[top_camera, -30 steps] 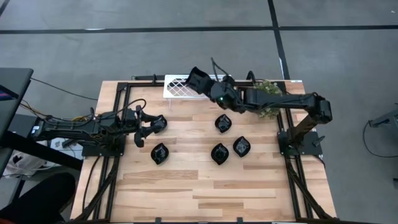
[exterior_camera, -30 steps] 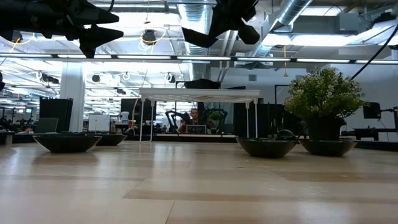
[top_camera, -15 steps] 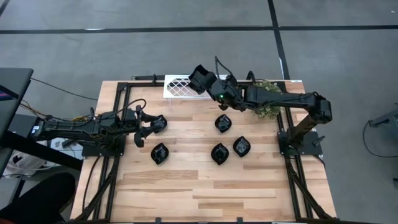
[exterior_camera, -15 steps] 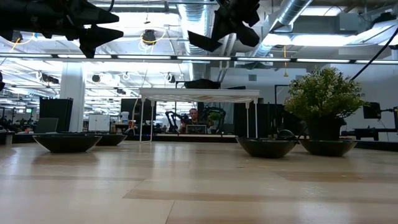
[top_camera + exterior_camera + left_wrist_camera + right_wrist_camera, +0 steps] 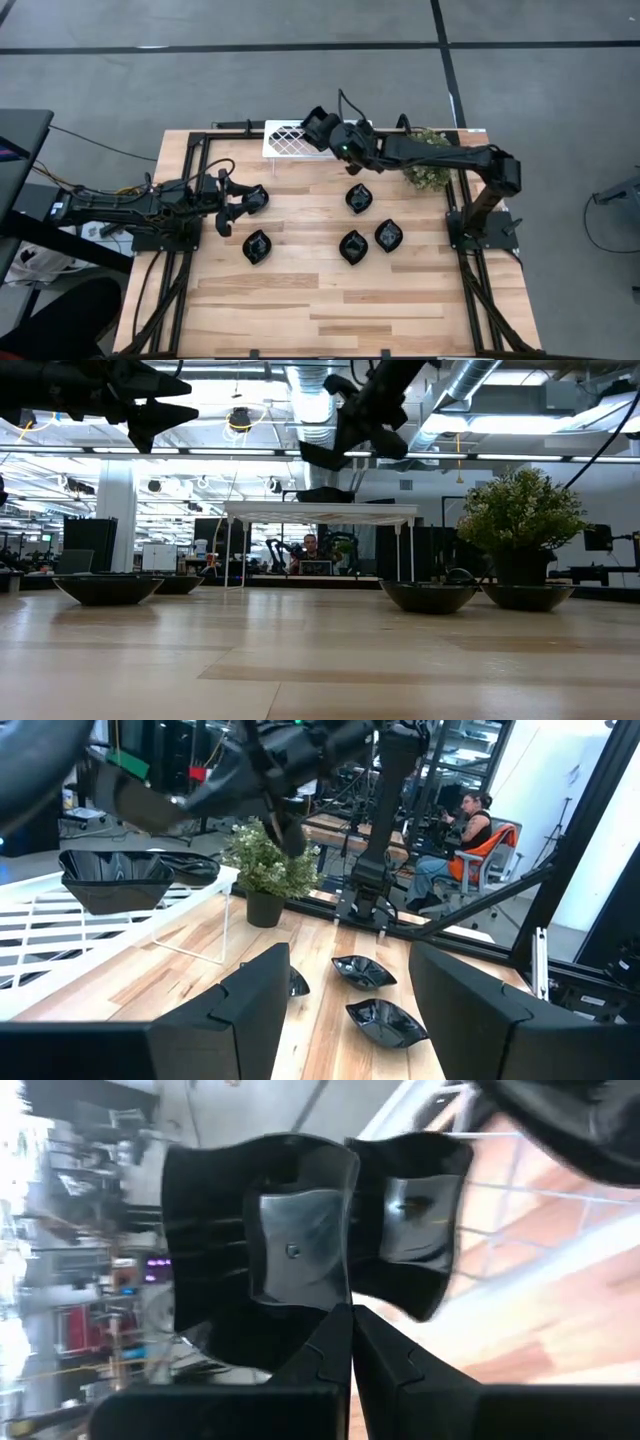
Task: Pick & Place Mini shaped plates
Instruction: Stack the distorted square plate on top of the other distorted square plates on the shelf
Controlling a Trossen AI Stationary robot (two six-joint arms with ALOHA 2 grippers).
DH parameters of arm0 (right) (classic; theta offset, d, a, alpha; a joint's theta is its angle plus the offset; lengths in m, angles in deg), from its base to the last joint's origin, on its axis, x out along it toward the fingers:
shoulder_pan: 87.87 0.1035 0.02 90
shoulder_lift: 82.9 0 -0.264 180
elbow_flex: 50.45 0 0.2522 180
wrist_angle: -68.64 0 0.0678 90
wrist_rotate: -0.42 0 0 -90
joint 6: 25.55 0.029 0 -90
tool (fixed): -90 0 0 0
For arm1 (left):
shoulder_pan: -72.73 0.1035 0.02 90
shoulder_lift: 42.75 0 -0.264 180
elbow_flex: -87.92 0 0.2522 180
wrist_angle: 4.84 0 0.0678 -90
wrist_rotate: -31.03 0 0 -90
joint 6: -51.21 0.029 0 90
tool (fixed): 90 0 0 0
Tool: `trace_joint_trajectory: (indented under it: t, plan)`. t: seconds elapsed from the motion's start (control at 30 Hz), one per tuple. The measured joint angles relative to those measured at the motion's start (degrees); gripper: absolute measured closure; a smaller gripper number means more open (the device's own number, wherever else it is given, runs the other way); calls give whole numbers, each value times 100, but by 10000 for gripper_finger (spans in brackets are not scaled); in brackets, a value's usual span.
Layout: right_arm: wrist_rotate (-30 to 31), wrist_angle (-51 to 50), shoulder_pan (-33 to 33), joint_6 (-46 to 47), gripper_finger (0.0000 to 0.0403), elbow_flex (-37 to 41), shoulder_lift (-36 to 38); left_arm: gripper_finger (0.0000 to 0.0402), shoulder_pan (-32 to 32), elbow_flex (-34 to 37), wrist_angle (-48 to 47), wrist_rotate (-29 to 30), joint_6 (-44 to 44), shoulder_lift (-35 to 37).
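Right gripper (image 5: 318,128) is seen at the upper centre of the high view, over the white lattice tray (image 5: 282,141), clamped on a wavy-edged black plate (image 5: 262,1250); two more plates are already on the tray. Left gripper (image 5: 238,208), at centre left, is held with fingers spread, empty. Five black plates (image 5: 352,246) are spread across the wooden table (image 5: 330,310) at mid-frame.

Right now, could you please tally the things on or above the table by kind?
Black plates: 8 (5 on the wood, 2 on the white tray, 1 in the right gripper)
White tray: 1
Potted plant: 1
Total: 10
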Motion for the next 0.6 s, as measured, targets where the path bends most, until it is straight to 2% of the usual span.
trace_joint_trajectory:
  t: [0.07,0.3,0.6]
  plan:
    - [-94,314,-50,-7,402,-37,-158,192,2,0,2,-3,0,0]
    - [-667,302,-302,-302,402,-13,-247,192,17,0,0,1,-2,0]
    - [-732,-140,-346,-359,402,-13,-235,192,32,0,0,2,-2,0]
